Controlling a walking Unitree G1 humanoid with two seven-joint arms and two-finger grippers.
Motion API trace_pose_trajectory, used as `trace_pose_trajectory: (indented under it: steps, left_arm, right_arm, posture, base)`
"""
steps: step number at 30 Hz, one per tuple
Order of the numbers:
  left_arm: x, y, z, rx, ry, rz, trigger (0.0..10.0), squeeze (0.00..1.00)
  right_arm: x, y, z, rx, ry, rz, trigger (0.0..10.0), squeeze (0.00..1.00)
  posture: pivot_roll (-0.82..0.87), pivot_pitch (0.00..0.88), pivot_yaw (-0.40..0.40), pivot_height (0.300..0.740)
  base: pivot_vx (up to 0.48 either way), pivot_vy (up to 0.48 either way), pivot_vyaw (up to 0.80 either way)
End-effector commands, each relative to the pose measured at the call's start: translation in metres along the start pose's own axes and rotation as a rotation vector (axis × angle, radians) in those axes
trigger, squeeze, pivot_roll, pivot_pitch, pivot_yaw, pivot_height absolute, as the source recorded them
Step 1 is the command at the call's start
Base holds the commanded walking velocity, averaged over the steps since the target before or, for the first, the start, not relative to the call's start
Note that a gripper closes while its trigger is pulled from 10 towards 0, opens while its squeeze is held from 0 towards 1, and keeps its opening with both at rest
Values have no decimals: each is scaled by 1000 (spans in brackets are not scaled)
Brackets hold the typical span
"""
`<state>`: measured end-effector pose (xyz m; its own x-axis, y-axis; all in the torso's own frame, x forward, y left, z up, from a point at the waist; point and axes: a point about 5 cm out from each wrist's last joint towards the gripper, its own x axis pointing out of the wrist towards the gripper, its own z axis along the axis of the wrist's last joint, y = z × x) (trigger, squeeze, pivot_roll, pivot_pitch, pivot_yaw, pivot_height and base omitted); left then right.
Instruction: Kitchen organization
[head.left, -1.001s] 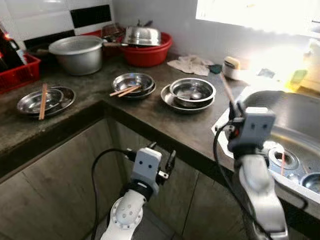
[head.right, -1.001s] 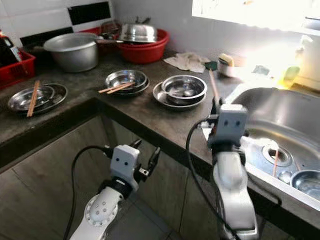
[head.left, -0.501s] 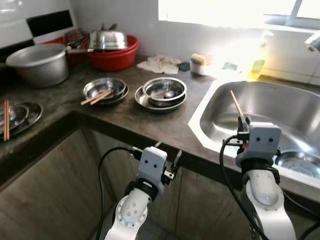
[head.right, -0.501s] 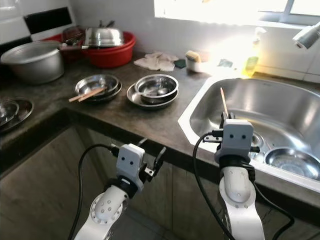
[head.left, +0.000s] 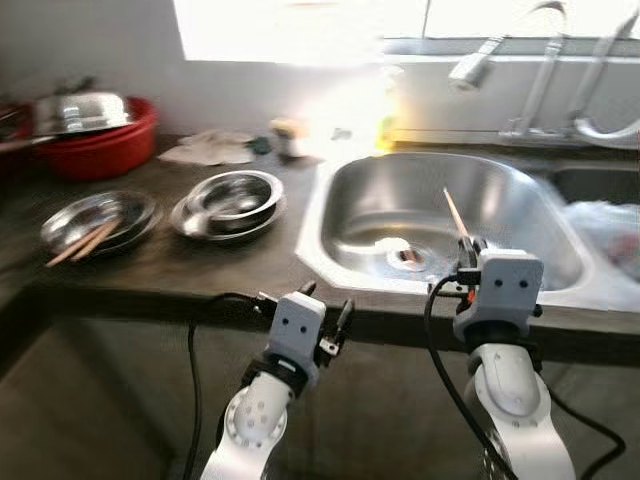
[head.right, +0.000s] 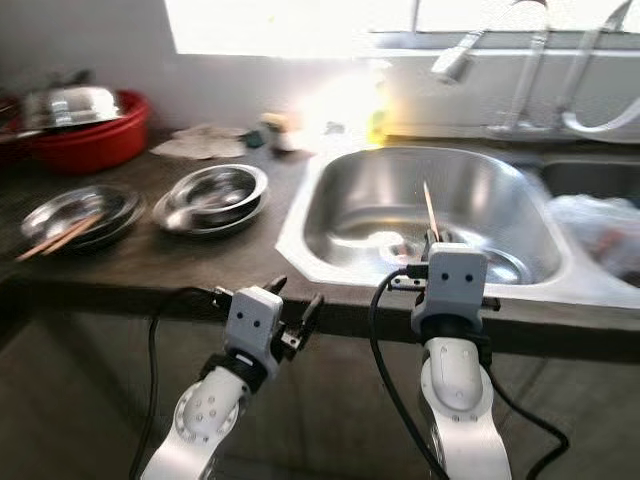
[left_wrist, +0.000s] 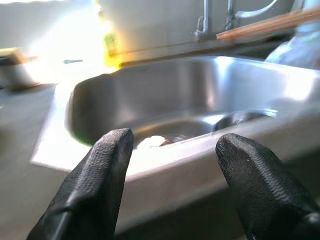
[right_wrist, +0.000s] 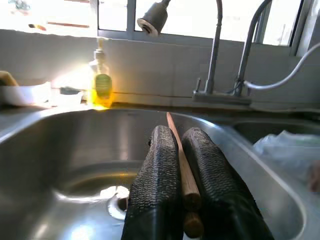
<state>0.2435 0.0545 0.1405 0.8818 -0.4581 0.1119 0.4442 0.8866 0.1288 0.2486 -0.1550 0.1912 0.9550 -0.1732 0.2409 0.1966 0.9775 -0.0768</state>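
My right gripper (head.left: 467, 248) is shut on wooden chopsticks (head.left: 455, 213) that stick up and away over the front rim of the steel sink (head.left: 345, 180). In the right wrist view the fingers (right_wrist: 159, 165) clamp the chopsticks (right_wrist: 176, 145) above the basin. My left gripper (head.left: 325, 303) hangs open and holds nothing, just above the counter's front edge, left of the sink. In the left wrist view its fingers (left_wrist: 107, 172) stand wide apart facing the sink's edge. More chopsticks (head.left: 82, 243) lie in a steel plate (head.left: 125, 208) on the counter at left.
Stacked steel bowls (head.left: 232, 198) stand beside the sink. A red basin (head.left: 105, 150) with a metal lid, a cloth (head.left: 208, 150) and a yellow soap bottle (right_wrist: 101, 84) line the back wall. A spray faucet (head.left: 470, 68) hangs over the sink; a plastic bag (head.left: 605, 222) lies at right.
The camera has swung right, so the sink is now centred and the pot and far-left dishes are out of frame. The right gripper still holds the chopsticks; the left stays open.
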Motion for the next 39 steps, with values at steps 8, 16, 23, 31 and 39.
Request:
trace_pose_trajectory:
  steps: [8, 16, 23, 31, 39]
  left_arm:
    - [-4, 6, -5, 37, 20, 20, 10000, 0]
    - [-5, 6, -6, 46, 25, 16, 10000, 0]
    - [-4, 9, -7, 27, 40, 52, 10000, 0]
    - [-5, 9, -8, 21, 45, 55, 10000, 0]
    - [-7, 5, -8, 12, 48, 47, 10000, 0]
  right_arm:
    - [10, 13, 6, 30, -6, 73, 10000, 0]
    - [23, 7, 6, 6, 11, 79, 10000, 0]
    - [35, -3, 6, -16, 34, 78, 10000, 0]
    - [63, -11, 4, -93, 117, 136, 10000, 0]
    - [101, -13, -1, -206, 236, 168, 10000, 0]
  posture:
    - [93, 0, -8, 740]
    - [95, 0, -10, 740]
    - [97, 0, -11, 740]
    - [97, 0, -16, 740]
    - [110, 0, -33, 740]
  base:
    - [177, -237, 0]
    - [288, -381, 0]
    - [256, -175, 0]
    - [0, 0, 0]
    - [0, 0, 0]
